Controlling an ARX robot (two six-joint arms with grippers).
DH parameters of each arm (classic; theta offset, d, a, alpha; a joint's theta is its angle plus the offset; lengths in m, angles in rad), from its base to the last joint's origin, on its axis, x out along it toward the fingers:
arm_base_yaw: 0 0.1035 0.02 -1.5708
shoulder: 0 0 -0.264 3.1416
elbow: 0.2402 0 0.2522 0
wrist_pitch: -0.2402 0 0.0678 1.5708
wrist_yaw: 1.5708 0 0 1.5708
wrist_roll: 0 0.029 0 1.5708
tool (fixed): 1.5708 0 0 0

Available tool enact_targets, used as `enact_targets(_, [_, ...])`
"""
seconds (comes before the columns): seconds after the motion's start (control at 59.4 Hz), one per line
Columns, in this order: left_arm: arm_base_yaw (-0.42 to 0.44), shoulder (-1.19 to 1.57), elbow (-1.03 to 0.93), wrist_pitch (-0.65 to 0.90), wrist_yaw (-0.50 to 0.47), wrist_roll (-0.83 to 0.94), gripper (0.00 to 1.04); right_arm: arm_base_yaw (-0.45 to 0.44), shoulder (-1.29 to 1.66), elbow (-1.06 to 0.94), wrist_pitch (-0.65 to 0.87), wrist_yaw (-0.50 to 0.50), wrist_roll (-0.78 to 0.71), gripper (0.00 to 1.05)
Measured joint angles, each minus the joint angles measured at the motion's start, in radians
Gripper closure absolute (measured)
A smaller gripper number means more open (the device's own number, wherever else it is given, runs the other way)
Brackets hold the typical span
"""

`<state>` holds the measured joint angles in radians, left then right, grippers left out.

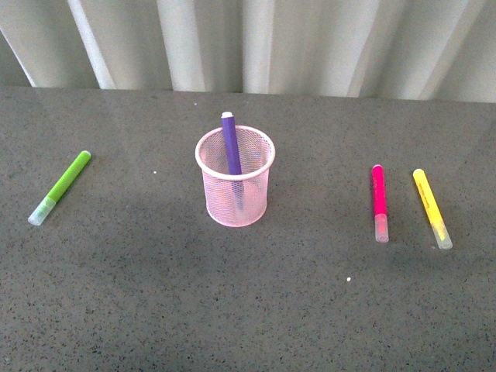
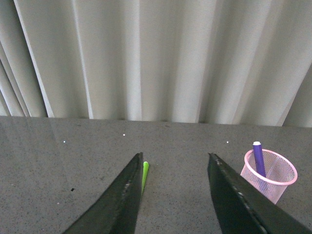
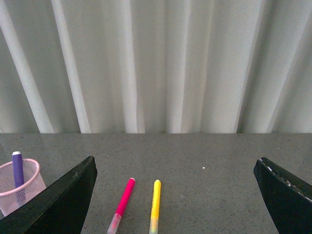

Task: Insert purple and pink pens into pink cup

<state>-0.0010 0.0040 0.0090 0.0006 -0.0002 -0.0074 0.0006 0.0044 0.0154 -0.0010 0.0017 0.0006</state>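
We find the pink pen (image 1: 378,198) toward the right edge of the worktop (image 1: 155,294), axis back-to-front, ahead of the nearer right gripper (image 3: 175,161), jaws wide apart; left gripper (image 2: 174,156) likewise apart.

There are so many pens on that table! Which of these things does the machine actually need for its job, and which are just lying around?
Part of the job:
pink cup
purple pen, standing in the cup
pink pen, lying outside the cup

Just lying about:
green marker
yellow marker
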Motion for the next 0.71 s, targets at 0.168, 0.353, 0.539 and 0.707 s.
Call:
enact_targets(0.168, [0.0,0.0,0.0,0.0,0.0,0.001,0.06,0.0,0.0,0.0,0.0,0.0,0.0,0.07])
enact_targets(0.353, [0.0,0.0,0.0,0.0,0.0,0.002,0.07,0.0,0.0,0.0,0.0,0.0,0.0,0.07])
enact_targets(0.539, [0.0,-0.001,0.0,0.0,0.001,0.003,0.07,-0.184,0.233,0.099,-0.093,-0.773,-0.092,0.07])
enact_targets(0.707, [0.0,-0.003,0.0,0.0,-0.003,0.003,0.07,0.056,0.399,0.214,0.137,-0.752,-0.051,0.07])
